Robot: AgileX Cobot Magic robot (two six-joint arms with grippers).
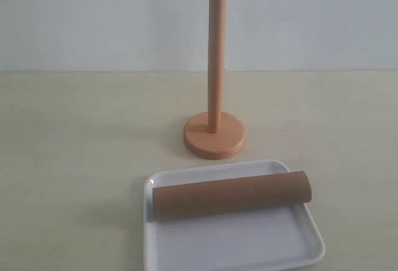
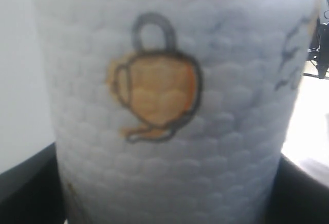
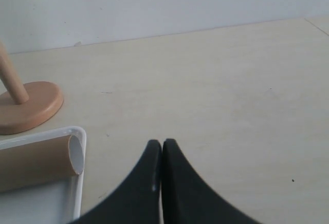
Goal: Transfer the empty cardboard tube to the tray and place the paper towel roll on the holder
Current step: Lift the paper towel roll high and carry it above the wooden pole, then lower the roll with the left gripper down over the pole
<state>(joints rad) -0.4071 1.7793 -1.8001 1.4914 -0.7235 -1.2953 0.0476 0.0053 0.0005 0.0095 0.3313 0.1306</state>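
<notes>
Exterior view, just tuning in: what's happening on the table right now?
The empty cardboard tube lies on the tray, one end poking over the right rim. The left gripper holds the paper towel roll between its jaws, at the very top of the holder; the roll has not slid down it yet. The right gripper hovers empty, jaws together, over the table beside the tray.
</notes>
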